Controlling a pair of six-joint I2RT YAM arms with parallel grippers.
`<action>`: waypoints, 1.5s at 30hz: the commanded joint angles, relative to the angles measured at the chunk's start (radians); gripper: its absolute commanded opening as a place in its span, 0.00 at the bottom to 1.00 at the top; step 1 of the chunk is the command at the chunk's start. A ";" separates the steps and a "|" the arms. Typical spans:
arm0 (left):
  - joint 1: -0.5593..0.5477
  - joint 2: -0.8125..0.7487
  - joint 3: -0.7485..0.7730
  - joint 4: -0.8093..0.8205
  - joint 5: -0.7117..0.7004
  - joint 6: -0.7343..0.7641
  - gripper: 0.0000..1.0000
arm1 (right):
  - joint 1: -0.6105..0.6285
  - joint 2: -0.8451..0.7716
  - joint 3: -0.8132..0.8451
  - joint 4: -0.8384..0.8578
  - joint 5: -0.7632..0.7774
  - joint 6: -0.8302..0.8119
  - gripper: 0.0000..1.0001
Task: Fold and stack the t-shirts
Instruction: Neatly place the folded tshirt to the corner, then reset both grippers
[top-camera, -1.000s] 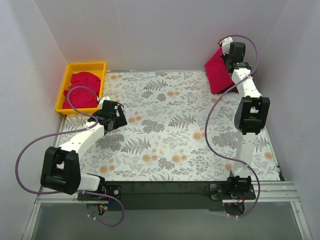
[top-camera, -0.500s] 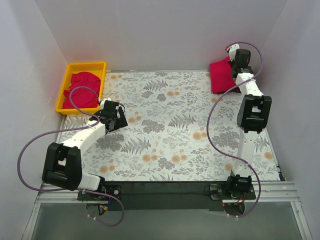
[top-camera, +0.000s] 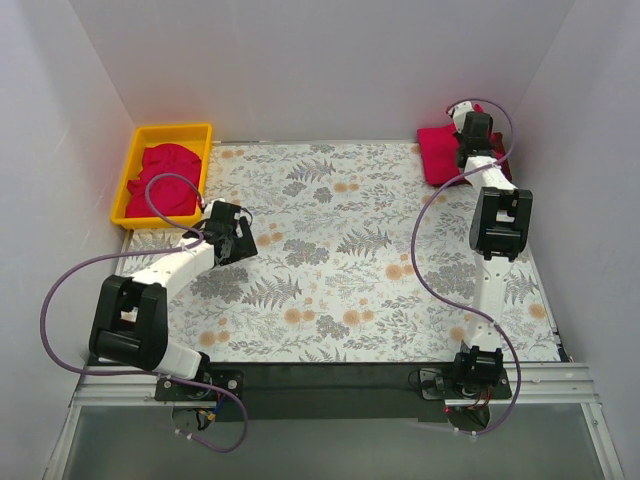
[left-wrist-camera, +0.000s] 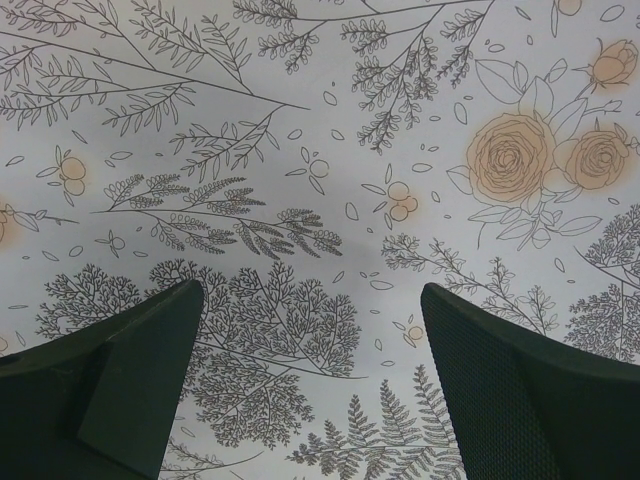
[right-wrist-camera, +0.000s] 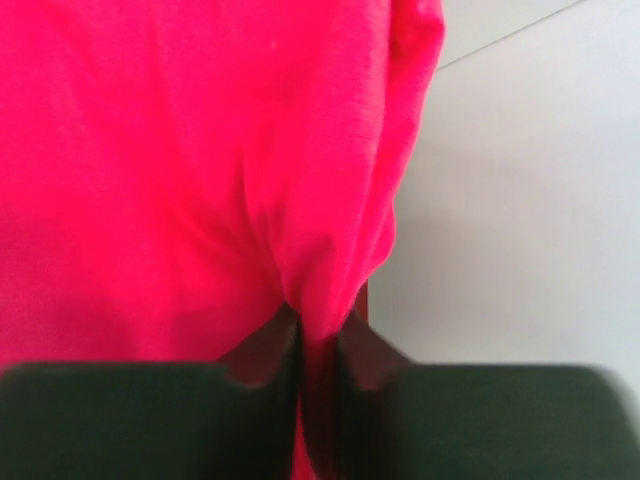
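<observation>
Seemingly folded, crimson-pink t-shirt (right-wrist-camera: 180, 150) puckers; right gripper (right-wrist-camera: 316, 338) pinches it.

Looked bright and even from the top camera, with soft diffuse light bouncing off the white walls (top-camera: 320, 70) and no glare anywhere. Only caught faint, fuzzy shadows on the floral tablecloth (top-camera: 340, 290). Got a crisp left wrist view of the print, kinda cool and greyish though, with the left gripper fingers (left-wrist-camera: 120, 390) dark and a bit soft near the bottom edge. Found the right wrist shot way mushier: oversaturated crimson-pink t-shirt (right-wrist-camera: 180, 150), right gripper fingers (right-wrist-camera: 130, 420) blurred up close, dark shadow inside the pinched fold.
</observation>
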 joint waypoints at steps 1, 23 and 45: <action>0.000 -0.006 0.030 0.004 0.004 0.011 0.90 | -0.009 -0.004 0.006 0.142 0.062 -0.025 0.24; 0.000 -0.245 0.001 0.030 0.010 0.011 0.92 | 0.049 -0.588 -0.483 0.210 0.202 0.271 0.95; -0.001 -1.035 -0.051 -0.249 -0.210 -0.101 0.98 | 0.104 -1.978 -1.222 -0.505 -0.347 0.840 0.98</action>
